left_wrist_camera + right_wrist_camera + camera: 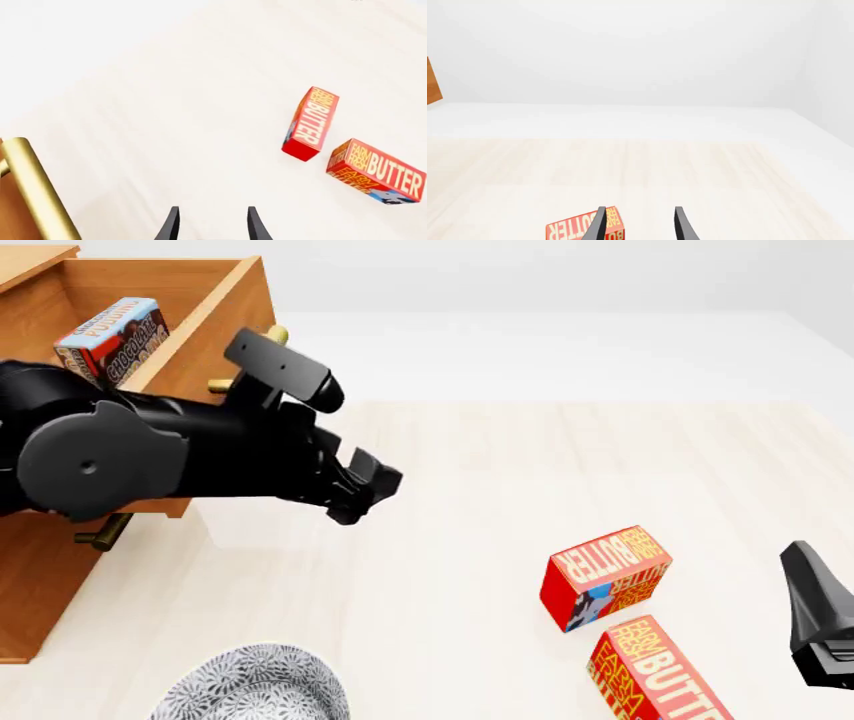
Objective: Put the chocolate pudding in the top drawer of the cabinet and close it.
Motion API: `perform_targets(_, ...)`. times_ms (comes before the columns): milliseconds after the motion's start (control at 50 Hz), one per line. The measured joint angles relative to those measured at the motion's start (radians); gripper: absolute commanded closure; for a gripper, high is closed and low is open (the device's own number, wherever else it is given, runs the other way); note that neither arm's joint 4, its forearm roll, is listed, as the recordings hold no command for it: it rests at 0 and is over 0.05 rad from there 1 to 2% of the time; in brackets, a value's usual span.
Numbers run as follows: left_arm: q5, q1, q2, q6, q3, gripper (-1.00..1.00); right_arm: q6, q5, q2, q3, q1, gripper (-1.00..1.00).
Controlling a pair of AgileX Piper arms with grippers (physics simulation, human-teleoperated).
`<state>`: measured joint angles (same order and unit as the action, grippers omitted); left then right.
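The left gripper (213, 225) has its jaws parted with nothing between them, over bare table (167, 125). Ahead of them lie two butter boxes (310, 123) (377, 171); beside them runs a brass bar handle (37, 190). Behind that arm, the chocolate pudding (114, 338) sits inside the pulled-out top drawer (200, 325) of the cabinet (34, 580). The right gripper (640, 225) is likewise spread and empty, one butter box just by a fingertip.

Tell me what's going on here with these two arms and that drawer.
The chocolate pudding already sits inside the open top drawer of the cabinet. The left gripper, open and empty, hovers over the table beside the drawer's brass handle. The right gripper is open, near two butter boxes. The drawer isn't closed yet.
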<state>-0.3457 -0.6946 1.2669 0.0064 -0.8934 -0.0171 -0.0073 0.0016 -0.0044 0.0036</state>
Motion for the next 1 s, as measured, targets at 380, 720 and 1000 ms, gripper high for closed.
perform_targets(380,0.042,0.045,-0.001,-0.032,0.065,-1.00,0.000,0.000,0.000,0.000,0.000,-1.00)
perform_targets(720,0.070,0.076,-0.017,-0.021,0.108,-1.00,0.000,0.000,0.000,0.000,0.000,-1.00)
perform_targets(1000,0.103,0.094,-0.011,-0.030,0.142,-1.00,0.000,0.000,0.000,0.000,0.000,-1.00)
